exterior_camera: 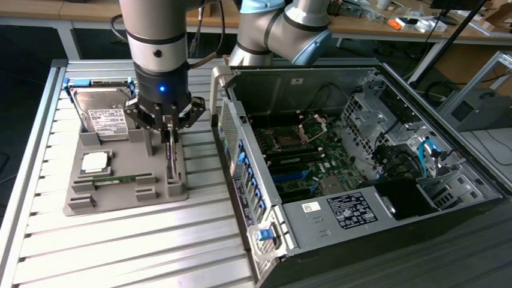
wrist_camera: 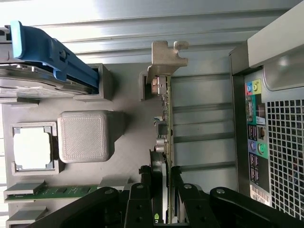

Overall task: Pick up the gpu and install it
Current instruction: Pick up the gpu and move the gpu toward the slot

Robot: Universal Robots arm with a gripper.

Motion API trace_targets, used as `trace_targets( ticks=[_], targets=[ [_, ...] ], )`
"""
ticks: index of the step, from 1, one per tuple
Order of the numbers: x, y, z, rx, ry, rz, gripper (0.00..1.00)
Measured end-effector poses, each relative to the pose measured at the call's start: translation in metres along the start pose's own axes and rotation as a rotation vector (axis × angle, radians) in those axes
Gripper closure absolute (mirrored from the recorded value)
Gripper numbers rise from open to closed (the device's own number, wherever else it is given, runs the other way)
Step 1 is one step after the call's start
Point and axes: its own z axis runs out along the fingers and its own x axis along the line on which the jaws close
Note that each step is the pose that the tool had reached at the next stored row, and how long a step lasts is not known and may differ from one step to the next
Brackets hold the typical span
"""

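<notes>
Two black fingers [wrist_camera: 176,185] of the gripper [exterior_camera: 169,127] are clamped on the upper edge of the gpu [wrist_camera: 167,118], which stands on edge in the grey holder tray [exterior_camera: 120,201], with the hard drive [exterior_camera: 100,114] behind and the open computer case [exterior_camera: 320,81] beside it.

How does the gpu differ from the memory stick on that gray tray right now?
The gpu stands on edge; so does the memory stick. The gpu carries a metal bracket at one end; the memory stick has none. The gripper sits right over the gpu, away from the memory stick. Both are green circuit boards seated in the gray tray.
</notes>
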Motion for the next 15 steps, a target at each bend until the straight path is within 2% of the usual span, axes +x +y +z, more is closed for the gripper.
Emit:
trace_targets(
  ticks=[15],
  targets=[
    [-0.0002, 0.0002, -0.0065, -0.0001, -0.0001, 0.0, 0.73]
  ],
)
